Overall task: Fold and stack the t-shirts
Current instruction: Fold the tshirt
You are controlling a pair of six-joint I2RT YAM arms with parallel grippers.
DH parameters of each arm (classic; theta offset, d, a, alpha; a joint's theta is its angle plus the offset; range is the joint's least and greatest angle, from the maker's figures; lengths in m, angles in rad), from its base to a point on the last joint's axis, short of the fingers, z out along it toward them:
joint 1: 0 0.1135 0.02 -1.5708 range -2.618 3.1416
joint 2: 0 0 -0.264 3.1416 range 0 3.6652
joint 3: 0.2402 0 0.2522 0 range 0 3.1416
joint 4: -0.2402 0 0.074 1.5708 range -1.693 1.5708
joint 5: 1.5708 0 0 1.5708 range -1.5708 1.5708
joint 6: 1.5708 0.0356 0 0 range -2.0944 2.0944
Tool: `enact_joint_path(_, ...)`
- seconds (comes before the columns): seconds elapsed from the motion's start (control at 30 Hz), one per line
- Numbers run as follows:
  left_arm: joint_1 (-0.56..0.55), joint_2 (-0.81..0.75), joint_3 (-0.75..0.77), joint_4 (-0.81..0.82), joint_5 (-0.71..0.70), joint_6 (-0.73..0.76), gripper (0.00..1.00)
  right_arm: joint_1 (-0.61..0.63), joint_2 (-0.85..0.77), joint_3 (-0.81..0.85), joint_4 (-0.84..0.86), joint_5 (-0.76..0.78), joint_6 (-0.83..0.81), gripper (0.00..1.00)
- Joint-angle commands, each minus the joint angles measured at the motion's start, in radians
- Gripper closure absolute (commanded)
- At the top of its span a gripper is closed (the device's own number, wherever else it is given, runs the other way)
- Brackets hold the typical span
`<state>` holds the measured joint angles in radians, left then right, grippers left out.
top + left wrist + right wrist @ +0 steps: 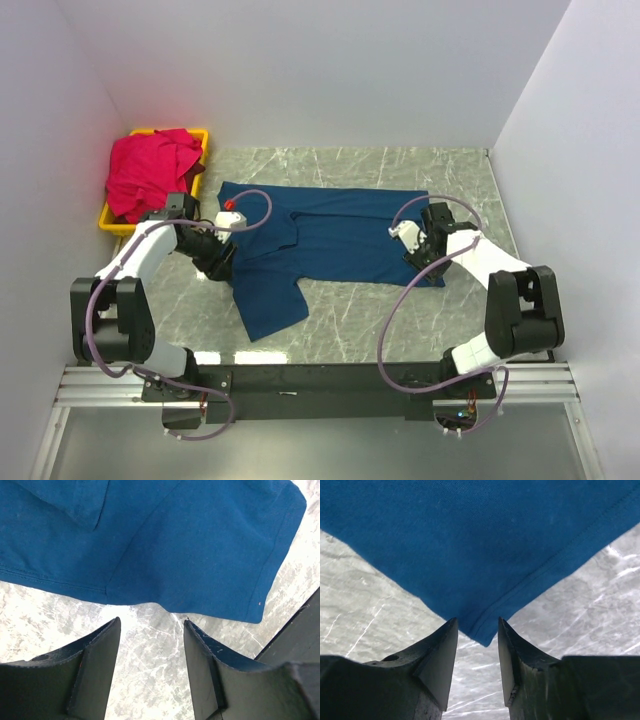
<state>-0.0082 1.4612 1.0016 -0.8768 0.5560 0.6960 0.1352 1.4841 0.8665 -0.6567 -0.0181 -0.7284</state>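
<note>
Right gripper [477, 622], jaws part-open, straddles the navy t-shirt [480, 540] hem corner; left gripper [151, 622], also unclosed, sits beside its edge. We judge: grasp for fold; next, pinch both.

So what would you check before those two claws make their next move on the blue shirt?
1. Navy t-shirt partly folded on the table: ok, one sleeve points toward the arms.
2. Right gripper lined up with a corner: ok, the corner sits between its open jaws.
3. Left gripper lined up with cloth: not ok, the shirt's edge lies just beyond its open jaws.
4. Cloth gripped: not ok, both pairs of jaws stand apart.
5. Red-pink t-shirt out of the way: ok, heaped in the yellow bin.
6. Jaws touching the table: cannot tell.
</note>
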Motion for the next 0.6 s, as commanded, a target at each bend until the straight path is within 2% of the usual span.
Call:
enact_joint_path(0.0,-0.004,-0.013,-0.003,0.021,0.005,0.028,0.41,0.000,0.027,0.000,0.032,0.015,-0.014,0.55)
enact_joint_path(0.57,-0.072,-0.015,-0.044,0.062,-0.028,-0.013,0.40,-0.029,0.042,-0.052,0.032,0.012,-0.063,0.55)
